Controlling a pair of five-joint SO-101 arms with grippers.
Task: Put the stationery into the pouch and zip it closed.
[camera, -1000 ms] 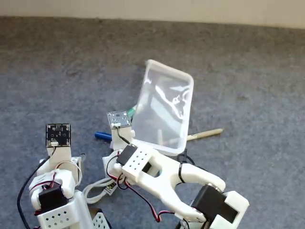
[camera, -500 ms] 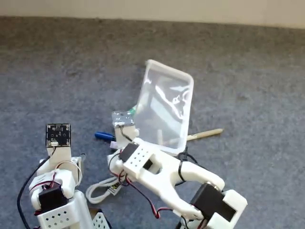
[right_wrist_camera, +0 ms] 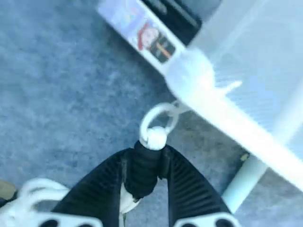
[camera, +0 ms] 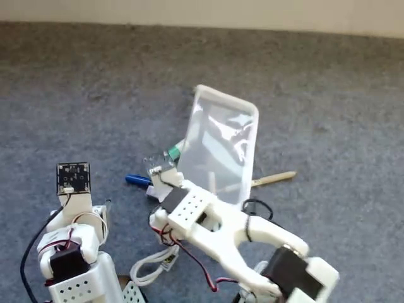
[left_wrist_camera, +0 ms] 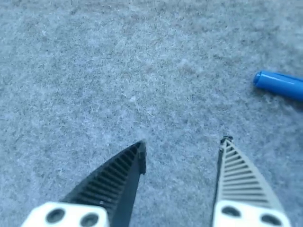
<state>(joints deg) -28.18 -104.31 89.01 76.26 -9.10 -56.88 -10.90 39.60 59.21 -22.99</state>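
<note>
Between the fingers of your right gripper (right_wrist_camera: 146, 155) the black zipper pull (right_wrist_camera: 142, 175) is pinched, its white ring (right_wrist_camera: 147, 124) leading to the corner of the clear pouch (camera: 221, 145), which lies on the grey carpet (camera: 328, 95). Your left gripper (left_wrist_camera: 182, 144) hangs with fingers spread above bare carpet, a blue pen (left_wrist_camera: 284, 86) nearby.

Clear plastic pouch (camera: 221, 148) sits slanted on the grey carpet (camera: 328, 95), white ring zip pull (right_wrist_camera: 158, 124) at its near corner; blue pen (camera: 136, 180) just beside it, wooden pencil (camera: 274, 177) jutting past its edge
</note>
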